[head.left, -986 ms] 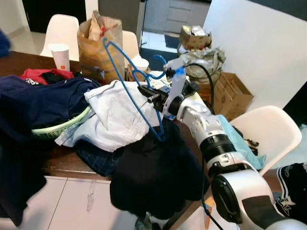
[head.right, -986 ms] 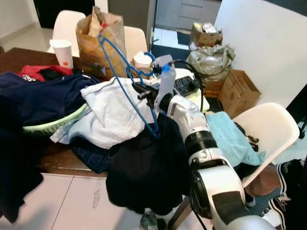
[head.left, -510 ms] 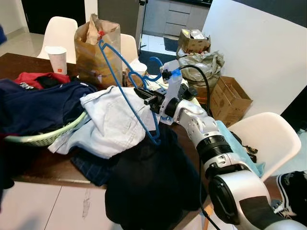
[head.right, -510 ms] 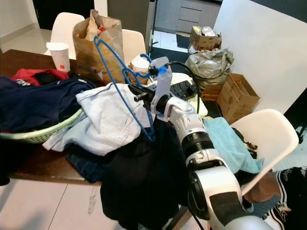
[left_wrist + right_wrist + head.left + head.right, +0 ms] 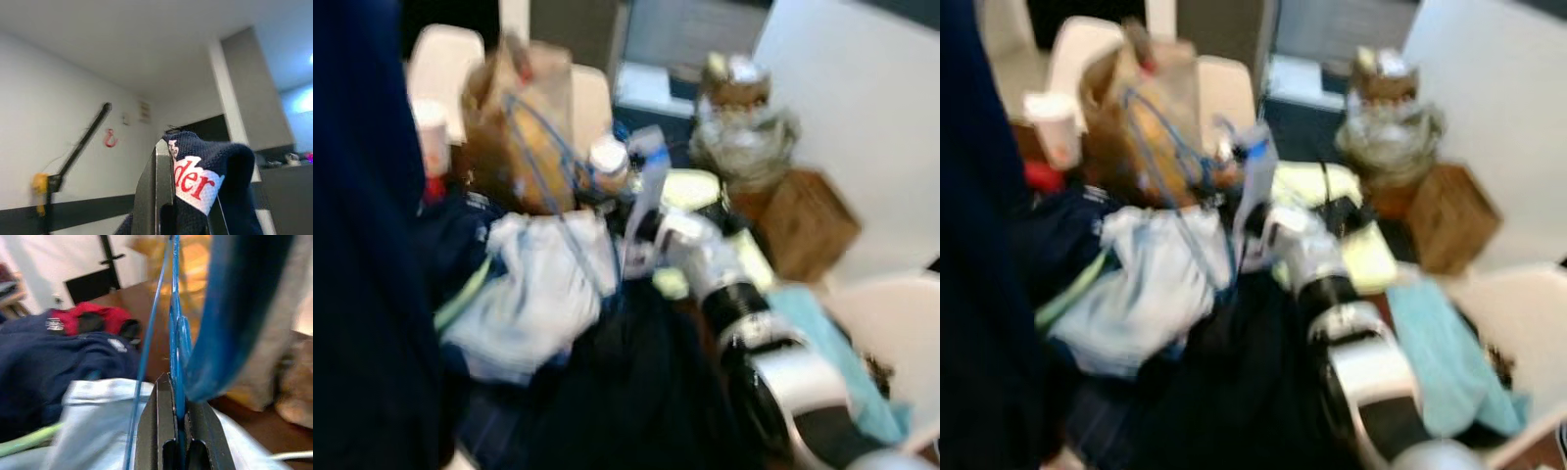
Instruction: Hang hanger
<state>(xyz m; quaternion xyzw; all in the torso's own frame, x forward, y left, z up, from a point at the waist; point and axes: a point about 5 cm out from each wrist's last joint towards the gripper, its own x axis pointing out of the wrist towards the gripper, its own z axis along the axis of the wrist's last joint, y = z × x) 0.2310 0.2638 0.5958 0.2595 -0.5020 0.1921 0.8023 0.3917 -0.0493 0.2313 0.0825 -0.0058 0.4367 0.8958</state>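
Two hands busy. Head views now blurred, whole scene shifted vs 0.5 s ago: camera moving, so we judge we're swinging the navy garment up at the table. Right hand [image 5: 177,450] stays clenched on blue hanger [image 5: 174,323], held up just above the pale shirt [image 5: 533,294]. Left hand [image 5: 166,215] grips navy garment [image 5: 215,181], now draped across our view left of shirt. Behind shirt: paper bag [image 5: 514,127], cup [image 5: 1050,122]. Garment may hide the rail; no rail seen yet.

Table clutter — brown paper bag [image 5: 514,127], white paper cup [image 5: 1050,125], pale blue garment [image 5: 533,294] over green basket [image 5: 1072,289]; cardboard box [image 5: 808,220] and white chair [image 5: 1518,323] beside the table.
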